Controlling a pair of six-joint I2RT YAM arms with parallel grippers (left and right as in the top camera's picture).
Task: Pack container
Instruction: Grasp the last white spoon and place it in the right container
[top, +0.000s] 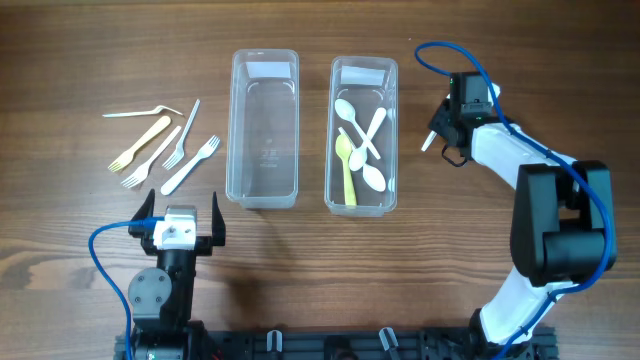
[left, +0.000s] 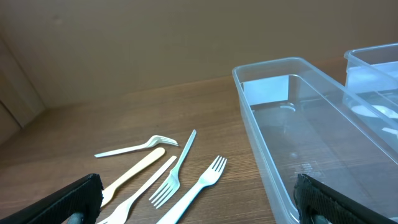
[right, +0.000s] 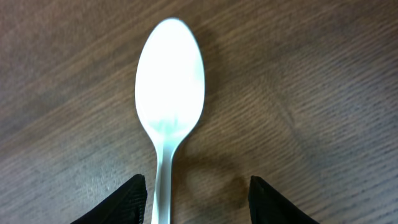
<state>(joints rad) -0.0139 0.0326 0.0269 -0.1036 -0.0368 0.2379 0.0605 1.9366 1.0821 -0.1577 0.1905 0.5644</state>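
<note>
Overhead, the right gripper (top: 447, 135) sits over a white spoon (top: 427, 142) lying on the table (top: 80, 60), just beside the outer wall of the right container (top: 393, 130), which already holds several spoons. Only the spoon's end pokes out from under the gripper, toward that container, so the carry looks short and sideways. The right arm is plainly the nearer one. The left gripper (top: 183, 222) is parked well apart, near the forks (top: 165, 150) and the empty left container (top: 232, 130).

From the left wrist, that gripper's jaws stand wide and hold nothing. The forks lie loose on the wood ahead of it, beside the empty container.

From the right wrist, the spoon's long axis runs straight out along the gripper's own line, bowl far and handle near. The handle passes between the fingers (right: 130, 202), closer to one than the other. The jaws are parted wider than the handle and are not clamped on it. The wood around the bowl is bare, so a pinch has room, though a thin, flat handle may slip.
</note>
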